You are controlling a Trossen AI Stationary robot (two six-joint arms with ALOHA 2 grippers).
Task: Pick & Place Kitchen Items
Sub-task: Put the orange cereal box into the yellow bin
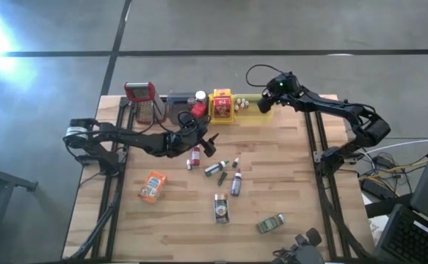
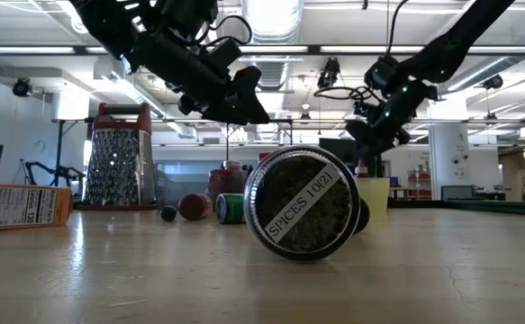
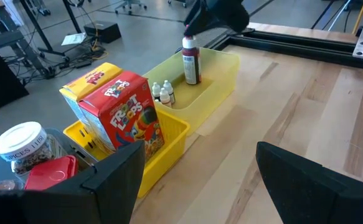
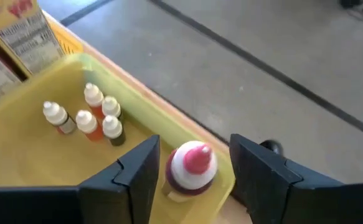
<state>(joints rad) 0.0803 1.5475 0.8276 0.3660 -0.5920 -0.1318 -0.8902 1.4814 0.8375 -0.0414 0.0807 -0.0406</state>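
Observation:
My right gripper (image 4: 193, 142) is open over the pale yellow-green tray (image 1: 252, 103) at the table's far edge. Its fingers stand on either side of a dark red bottle (image 3: 191, 59) with a white and pink cap (image 4: 193, 163), with a narrow gap on each side. The bottle stands upright on the tray's floor, beside several tiny dropper bottles (image 4: 88, 115). My left gripper (image 1: 212, 143) hangs open above the middle of the table with nothing between its fingers. Loose items lie below and near it: small bottles (image 1: 194, 158), an orange packet (image 1: 153, 186), a spice jar on its side (image 2: 307, 202).
A yellow tray (image 3: 169, 134) holds cereal boxes (image 3: 128, 115). A grey tray (image 1: 173, 106) holds a white-capped spice jar (image 3: 22, 146). A red-topped grater (image 1: 142, 99) stands at the far left. More bottles (image 1: 236, 183), a tin (image 1: 221, 207) and a green jar (image 1: 270, 224) lie toward the near edge.

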